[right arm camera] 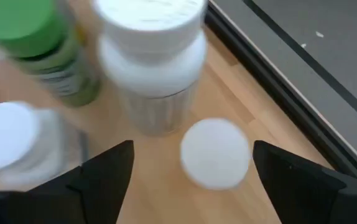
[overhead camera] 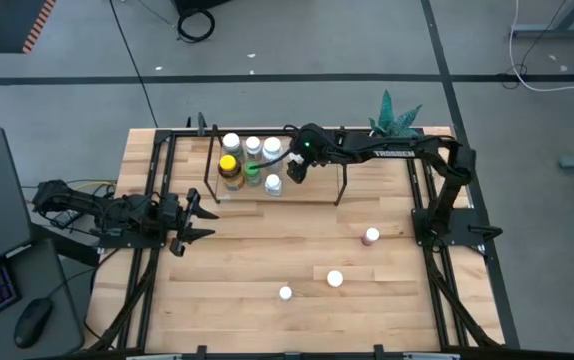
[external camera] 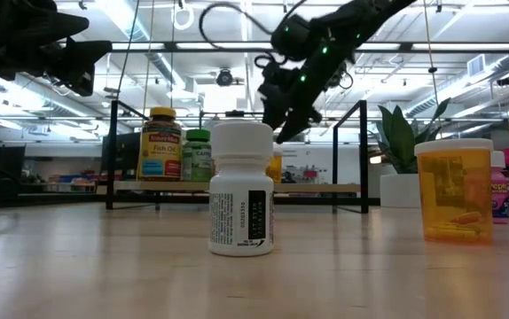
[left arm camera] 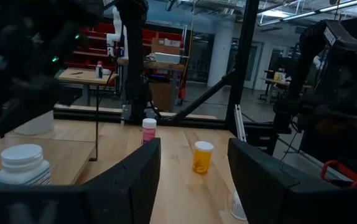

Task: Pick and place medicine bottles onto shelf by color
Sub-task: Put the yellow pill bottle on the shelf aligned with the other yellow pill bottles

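Observation:
The shelf point(overhead camera: 317, 190) stands at the table's far side. It holds several bottles on its left part, among them a yellow-capped one point(overhead camera: 228, 165), a green-capped one point(overhead camera: 253, 170) and white-capped ones point(overhead camera: 272, 149). My right gripper point(overhead camera: 295, 170) hovers over them, open. In the right wrist view point(right arm camera: 191, 180) its fingers stand on either side of a small white cap point(right arm camera: 214, 152) without touching it. A pink-capped bottle point(overhead camera: 371, 236) and two white-capped bottles point(overhead camera: 335, 279) point(overhead camera: 285, 293) stand on the table. My left gripper point(overhead camera: 192, 222) waits open and empty at the table's left.
A white pot with a green plant point(overhead camera: 395, 115) stands at the table's far right corner, to the right of the shelf. Black frame rods point(overhead camera: 422, 200) run along the table's left and right sides. The right end of the shelf board is bare wood.

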Controlling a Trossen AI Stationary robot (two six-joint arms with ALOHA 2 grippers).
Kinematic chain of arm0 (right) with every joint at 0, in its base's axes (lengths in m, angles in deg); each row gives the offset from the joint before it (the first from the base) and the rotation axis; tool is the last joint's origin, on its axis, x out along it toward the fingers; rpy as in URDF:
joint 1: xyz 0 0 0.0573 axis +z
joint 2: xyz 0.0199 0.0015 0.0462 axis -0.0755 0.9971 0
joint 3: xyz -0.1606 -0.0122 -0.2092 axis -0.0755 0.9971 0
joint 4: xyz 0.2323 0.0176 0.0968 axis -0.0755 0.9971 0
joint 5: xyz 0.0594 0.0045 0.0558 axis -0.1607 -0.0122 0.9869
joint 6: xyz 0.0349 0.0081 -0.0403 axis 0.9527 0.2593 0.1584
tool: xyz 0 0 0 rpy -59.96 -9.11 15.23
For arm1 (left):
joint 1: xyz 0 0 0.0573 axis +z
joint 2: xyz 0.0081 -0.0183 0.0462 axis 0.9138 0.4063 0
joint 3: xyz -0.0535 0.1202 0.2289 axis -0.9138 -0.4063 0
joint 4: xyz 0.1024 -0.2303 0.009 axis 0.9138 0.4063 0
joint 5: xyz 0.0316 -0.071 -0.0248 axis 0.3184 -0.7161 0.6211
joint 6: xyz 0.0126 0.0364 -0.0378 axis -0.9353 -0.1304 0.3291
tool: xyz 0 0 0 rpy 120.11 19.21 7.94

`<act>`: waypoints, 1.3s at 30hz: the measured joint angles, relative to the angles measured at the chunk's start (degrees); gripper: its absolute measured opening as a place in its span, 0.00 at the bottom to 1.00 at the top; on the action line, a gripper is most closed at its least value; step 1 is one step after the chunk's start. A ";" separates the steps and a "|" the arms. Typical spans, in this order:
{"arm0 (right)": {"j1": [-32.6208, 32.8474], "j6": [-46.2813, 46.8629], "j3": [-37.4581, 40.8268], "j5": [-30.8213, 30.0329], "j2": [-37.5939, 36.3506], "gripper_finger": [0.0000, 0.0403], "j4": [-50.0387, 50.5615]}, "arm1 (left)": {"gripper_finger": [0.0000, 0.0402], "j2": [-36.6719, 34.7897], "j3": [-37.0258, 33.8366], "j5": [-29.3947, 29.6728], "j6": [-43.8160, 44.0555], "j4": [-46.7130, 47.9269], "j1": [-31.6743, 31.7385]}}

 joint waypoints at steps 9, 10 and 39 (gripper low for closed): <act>10.28 0.29 0.00 0.28 -5.50 0.84 5.50 | 0.49 -0.02 0.01 -0.01 0.00 0.00 0.00; 11.75 0.20 0.00 0.54 -5.69 0.83 5.43 | 0.48 -0.01 0.00 -0.01 -0.01 0.02 0.01; 42.64 7.82 2.81 3.55 -4.68 0.81 10.89 | 0.48 -0.02 0.02 0.00 0.00 0.02 0.02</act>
